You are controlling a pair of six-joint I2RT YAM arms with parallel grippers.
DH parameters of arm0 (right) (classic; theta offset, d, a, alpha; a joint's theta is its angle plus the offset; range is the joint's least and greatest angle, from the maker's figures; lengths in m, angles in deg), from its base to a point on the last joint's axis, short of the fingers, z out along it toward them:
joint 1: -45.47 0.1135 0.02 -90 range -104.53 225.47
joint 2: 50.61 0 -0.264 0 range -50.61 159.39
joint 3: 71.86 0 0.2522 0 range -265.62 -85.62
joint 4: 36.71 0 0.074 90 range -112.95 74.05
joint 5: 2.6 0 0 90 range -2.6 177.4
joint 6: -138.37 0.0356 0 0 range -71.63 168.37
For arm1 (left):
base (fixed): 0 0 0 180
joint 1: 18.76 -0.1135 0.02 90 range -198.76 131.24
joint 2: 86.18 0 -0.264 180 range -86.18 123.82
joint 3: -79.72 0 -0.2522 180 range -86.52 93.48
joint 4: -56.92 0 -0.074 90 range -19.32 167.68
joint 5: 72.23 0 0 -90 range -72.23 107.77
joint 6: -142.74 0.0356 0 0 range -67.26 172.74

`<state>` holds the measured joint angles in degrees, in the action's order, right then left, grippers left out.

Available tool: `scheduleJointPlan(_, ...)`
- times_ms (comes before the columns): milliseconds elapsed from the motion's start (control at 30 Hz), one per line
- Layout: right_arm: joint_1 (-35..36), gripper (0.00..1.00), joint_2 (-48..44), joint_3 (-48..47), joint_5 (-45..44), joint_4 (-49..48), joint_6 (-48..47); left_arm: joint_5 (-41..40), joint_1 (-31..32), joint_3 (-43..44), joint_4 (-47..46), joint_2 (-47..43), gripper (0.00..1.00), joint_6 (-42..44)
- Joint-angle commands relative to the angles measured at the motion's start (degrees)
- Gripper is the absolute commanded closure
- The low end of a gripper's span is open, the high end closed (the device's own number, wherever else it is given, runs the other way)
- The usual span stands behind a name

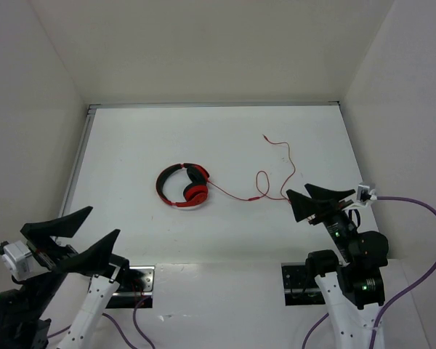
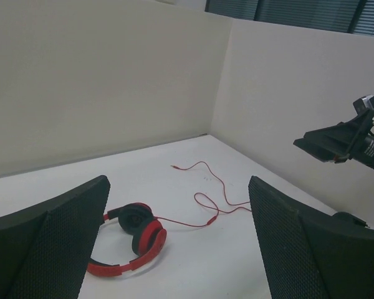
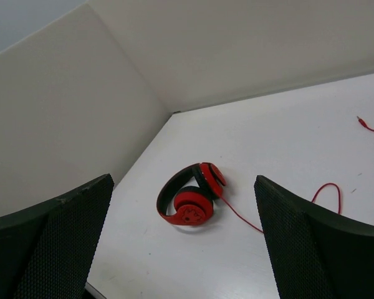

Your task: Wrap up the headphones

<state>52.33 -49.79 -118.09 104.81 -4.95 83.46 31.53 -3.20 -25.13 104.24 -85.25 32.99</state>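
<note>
The red headphones [image 1: 183,186] lie flat on the white table, left of centre, with black padding inside the band. Their thin red cord [image 1: 265,178] runs right in loops and ends at a plug at the back right. They also show in the left wrist view [image 2: 128,240] and the right wrist view [image 3: 190,196]. My left gripper [image 1: 76,240] is open and empty, raised near the front left, well short of the headphones. My right gripper [image 1: 321,200] is open and empty, raised at the right, close to the cord's loop.
White walls [image 1: 203,51] close in the table at the back and both sides. A metal strip [image 1: 76,167] edges the table's left side. Thick purple cables [image 1: 421,211] trail from the right arm. Black base plates [image 1: 139,280] sit at the near edge.
</note>
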Motion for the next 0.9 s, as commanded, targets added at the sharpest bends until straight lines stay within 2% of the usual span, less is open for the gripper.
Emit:
scheduleJointPlan(0,-0.35,0.0,-1.26,-1.63,1.65,0.28,-3.18,0.04,-0.61,-2.13,-1.66,-1.1,0.0,-0.72)
scheduleJointPlan(167,-0.35,0.0,0.31,-1.11,4.29,-2.09,-3.71,-2.33,-0.61,-9.96,-5.08,0.21,0.0,-5.74)
scheduleJointPlan(233,-0.35,0.0,2.86,-1.11,4.3,-2.79,-4.41,-2.33,-0.61,-10.5,-5.87,4.5,0.0,-5.74)
scheduleJointPlan(267,-0.35,0.0,15.49,-2.85,6.82,-2.79,-6.51,-1.72,-0.61,-9.28,-4.57,18.53,0.0,-4.44)
scheduleJointPlan(333,-0.35,0.0,22.7,-4.87,8.95,-2.79,-6.53,-2.86,-0.61,-6.81,-1.94,24.88,0.0,-3.9)
scheduleJointPlan(367,-0.35,0.0,29.87,-5.49,10.26,-2.19,-8.18,-2.86,-0.61,-6.81,-1.92,27.52,0.0,-3.89)
scheduleJointPlan(533,-0.35,0.0,44.42,-9.79,14.75,-6.92,-10.47,-8.74,-0.61,-6.29,-1.92,44.31,0.0,-2.75)
scheduleJointPlan(600,-0.35,0.0,52.5,-17.92,13.02,-6.92,-11.0,-10.15,-0.61,-4.62,-1.05,52.63,0.0,-2.75)
scheduleJointPlan(800,0.18,0.0,75.15,-38.68,9.13,0.72,-19.25,-10.33,-1.14,0.57,3.09,67.52,0.0,-4.42)
scheduleJointPlan(867,4.11,0.0,79.58,-41.7,7.57,0.72,-22.68,-11.11,-1.14,2.06,3.79,71.13,0.0,-5.04)
